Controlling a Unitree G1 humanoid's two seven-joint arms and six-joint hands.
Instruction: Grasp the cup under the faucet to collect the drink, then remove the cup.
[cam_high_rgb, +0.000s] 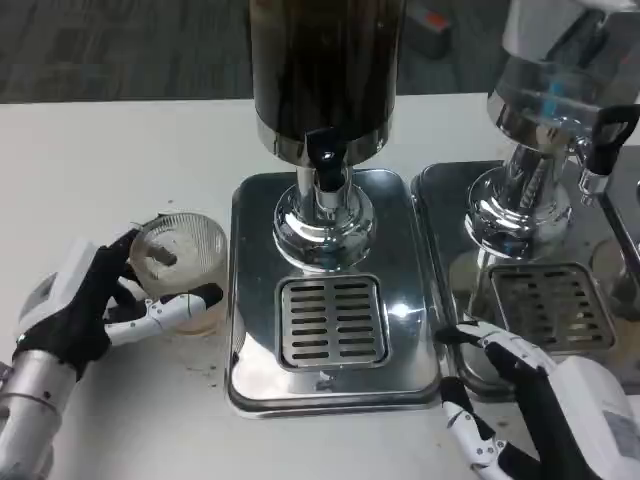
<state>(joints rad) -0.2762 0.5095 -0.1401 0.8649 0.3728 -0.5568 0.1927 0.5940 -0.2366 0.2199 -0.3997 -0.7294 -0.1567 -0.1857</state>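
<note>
A clear ribbed cup (183, 258) stands on the white table just left of the dispenser's steel base (255, 215). My left hand (95, 300) wraps around it, thumb along its front and fingers behind. The black faucet (324, 158) hangs over the slotted drip grate (330, 320), which has nothing on it. The dark drink fills the dispenser's tank (325, 70) above. My right hand (530, 400) hovers at the base's front right corner, fingers spread, holding nothing.
A second dispenser (545, 130) with its own black tap (610, 135) and drip grate (550, 305) stands on the right. Bare white table (110, 170) lies to the left and behind the cup. Small dark specks dot the table in front of the cup.
</note>
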